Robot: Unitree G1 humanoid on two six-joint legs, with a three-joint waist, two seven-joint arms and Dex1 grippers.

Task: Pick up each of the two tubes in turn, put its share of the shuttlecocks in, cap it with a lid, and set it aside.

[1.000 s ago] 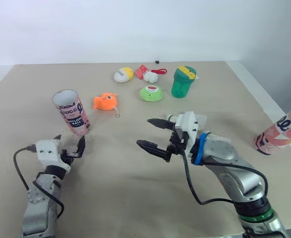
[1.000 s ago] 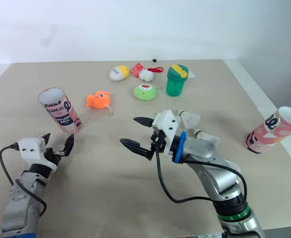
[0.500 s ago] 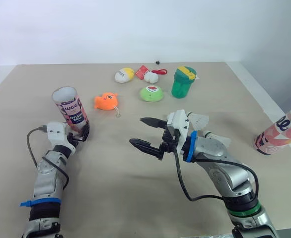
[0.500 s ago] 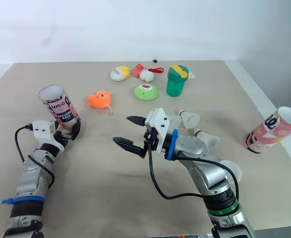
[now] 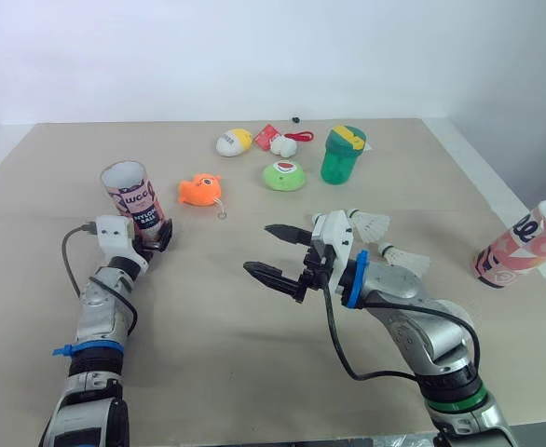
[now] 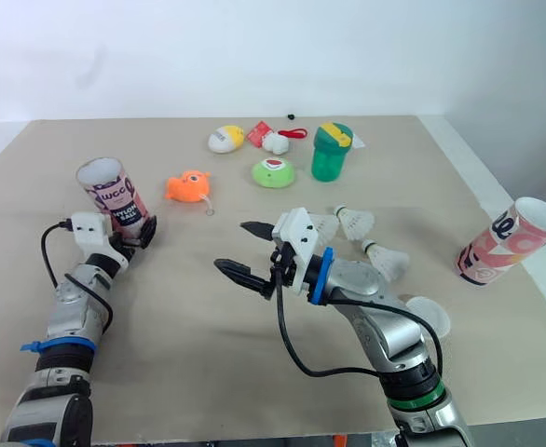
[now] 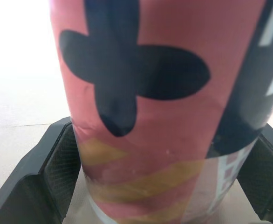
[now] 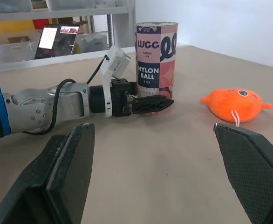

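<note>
A pink tube [image 5: 135,194] printed "NYLON BALL" stands upright and open-topped at the left of the table. My left gripper [image 5: 152,237] is open at its base, one finger [image 7: 57,168] on each side of the tube [image 7: 164,107]. My right gripper [image 5: 259,249] hovers open and empty over the middle of the table, pointing left. Behind that arm lie white shuttlecocks [image 6: 352,222] [image 6: 387,261], and a white lid [image 6: 425,317] lies near its elbow. A second pink tube [image 5: 525,247] stands upright at the table's right edge.
An orange fish toy [image 5: 199,190] lies just right of the left tube. Farther back are a green dome toy [image 5: 283,175], a green cup [image 5: 342,155], a yellow-and-white egg toy [image 5: 233,142] and small red-and-white toys [image 5: 282,142]. The table's right edge runs close to the right tube.
My left gripper has moved forward to the left tube, and its fingers now straddle the base. The right gripper has drifted slightly left, still open.
</note>
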